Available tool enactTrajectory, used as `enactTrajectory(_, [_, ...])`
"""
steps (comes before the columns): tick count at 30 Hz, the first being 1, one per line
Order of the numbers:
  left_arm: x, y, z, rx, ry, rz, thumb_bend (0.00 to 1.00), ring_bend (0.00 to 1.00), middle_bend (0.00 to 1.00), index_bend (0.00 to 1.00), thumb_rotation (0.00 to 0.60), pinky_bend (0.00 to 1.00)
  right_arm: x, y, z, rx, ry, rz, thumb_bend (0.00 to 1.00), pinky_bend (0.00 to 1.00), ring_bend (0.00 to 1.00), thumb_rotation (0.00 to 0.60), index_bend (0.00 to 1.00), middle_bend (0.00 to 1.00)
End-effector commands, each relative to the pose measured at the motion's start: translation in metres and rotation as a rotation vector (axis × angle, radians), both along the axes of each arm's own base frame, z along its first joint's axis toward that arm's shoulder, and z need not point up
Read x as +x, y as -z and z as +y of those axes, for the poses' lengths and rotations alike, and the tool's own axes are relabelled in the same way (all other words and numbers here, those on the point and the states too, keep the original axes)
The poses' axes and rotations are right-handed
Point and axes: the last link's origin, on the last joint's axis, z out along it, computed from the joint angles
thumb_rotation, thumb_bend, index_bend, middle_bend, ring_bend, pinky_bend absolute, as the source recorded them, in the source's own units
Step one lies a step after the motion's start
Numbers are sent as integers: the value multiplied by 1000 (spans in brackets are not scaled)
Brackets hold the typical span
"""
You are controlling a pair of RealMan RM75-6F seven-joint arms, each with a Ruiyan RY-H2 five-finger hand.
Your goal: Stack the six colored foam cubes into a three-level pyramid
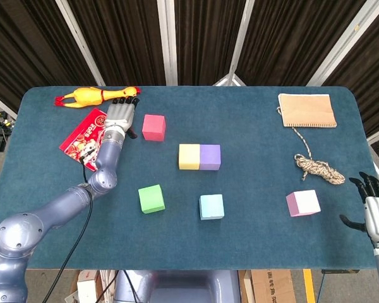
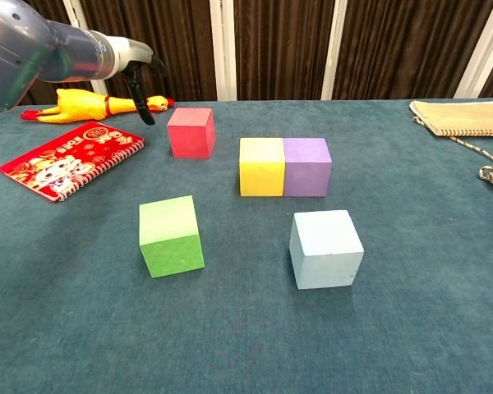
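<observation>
Six foam cubes lie on the blue table (image 1: 259,252). The red cube (image 1: 153,127) (image 2: 190,132) sits back left. Yellow (image 1: 189,156) (image 2: 261,167) and purple (image 1: 210,156) (image 2: 306,167) cubes touch side by side at the centre. Green (image 1: 151,198) (image 2: 171,235) and light blue (image 1: 211,206) (image 2: 325,248) cubes lie nearer the front, and the pink cube (image 1: 302,202) is at the right. My left hand (image 1: 120,117) (image 2: 138,72) hovers just left of the red cube, fingers extended, holding nothing. Off the table's right edge, my right hand (image 1: 374,211) is spread and empty.
A yellow rubber chicken (image 1: 95,95) (image 2: 99,105) and a red notebook (image 1: 82,131) (image 2: 66,160) lie behind and left of my left hand. A tan spiral notebook (image 1: 306,110) with a coiled rope (image 1: 319,167) occupies the back right.
</observation>
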Motion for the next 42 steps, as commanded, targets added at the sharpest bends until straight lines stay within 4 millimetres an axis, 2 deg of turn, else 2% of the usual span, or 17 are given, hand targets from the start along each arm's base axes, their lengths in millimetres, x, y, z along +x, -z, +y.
enactTrajectory(1, [2, 11, 1, -23, 10, 0, 143, 0, 48, 95, 600, 0, 0, 1, 0, 2, 0, 3, 181, 19, 76, 600, 182, 99])
enactTrajectory(20, [4, 44, 1, -46, 40, -29, 162, 0, 98, 121, 600, 0, -2, -1, 0, -13, 31, 6, 181, 19, 76, 600, 182, 99])
enactTrajectory(42, [17, 58, 0, -49, 65, -64, 255, 0, 208, 188, 600, 0, -4, -2, 0, -21, 46, -4, 180, 19, 76, 600, 182, 99])
